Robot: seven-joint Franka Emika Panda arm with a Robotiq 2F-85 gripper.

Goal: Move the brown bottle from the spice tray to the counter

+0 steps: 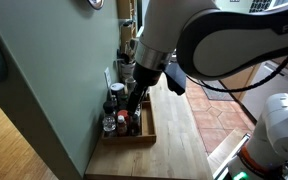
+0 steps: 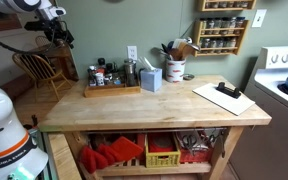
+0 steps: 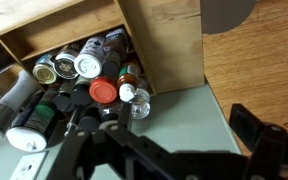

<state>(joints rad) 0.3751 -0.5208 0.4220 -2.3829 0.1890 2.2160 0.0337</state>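
Observation:
The spice tray [image 1: 147, 128] sits on the counter [image 1: 179, 135] against the green wall, packed with jars. It also shows in an exterior view [image 2: 112, 90] at the counter's [image 2: 154, 105] back left. In the wrist view the tray [image 3: 44, 32] holds several jars, and a small brown bottle [image 3: 131, 73] with a white top stands at its corner next to a red-lidded jar [image 3: 103, 91]. My gripper [image 3: 184, 125] is open and empty, hovering above the tray's end. It hangs over the jars in an exterior view [image 1: 134, 98].
The green wall [image 1: 54, 90] is close beside the tray. A utensil holder [image 2: 175, 68], a blue box [image 2: 151, 79] and a clipboard [image 2: 224, 97] stand on the counter. A wall spice rack [image 2: 224, 25] hangs behind. A white cooker [image 2: 284, 85] is beside the counter.

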